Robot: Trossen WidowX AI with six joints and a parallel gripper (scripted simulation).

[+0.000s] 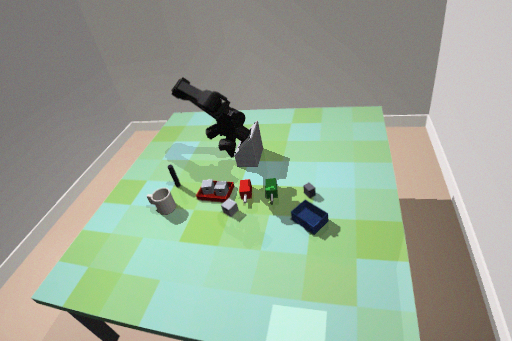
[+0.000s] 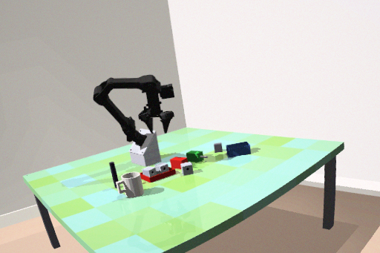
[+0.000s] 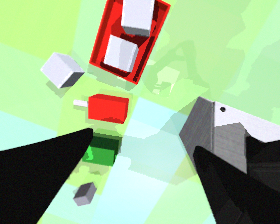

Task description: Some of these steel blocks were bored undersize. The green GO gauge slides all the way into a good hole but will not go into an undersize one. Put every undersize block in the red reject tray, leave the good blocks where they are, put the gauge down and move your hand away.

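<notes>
Hovers, tool (image 1: 229,150) (image 2: 159,132) (image 3: 143,141) wide and empty, towards the counter's (image 1: 325,277) (image 2: 200,198) (image 3: 141,167) robot-side edge, and should withdraw high, slowly, without nudging the green gauge (image 1: 271,187) (image 2: 194,156) (image 3: 101,155)!

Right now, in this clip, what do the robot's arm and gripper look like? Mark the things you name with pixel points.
The arm is matte black with chunky, rounded joints and straight links, rising from a light grey, wedge-shaped base (image 2: 151,153). The gripper (image 2: 159,131) (image 3: 143,141) is black too, with two fingers that taper to narrow tips. No cables or lettering can be made out.
</notes>
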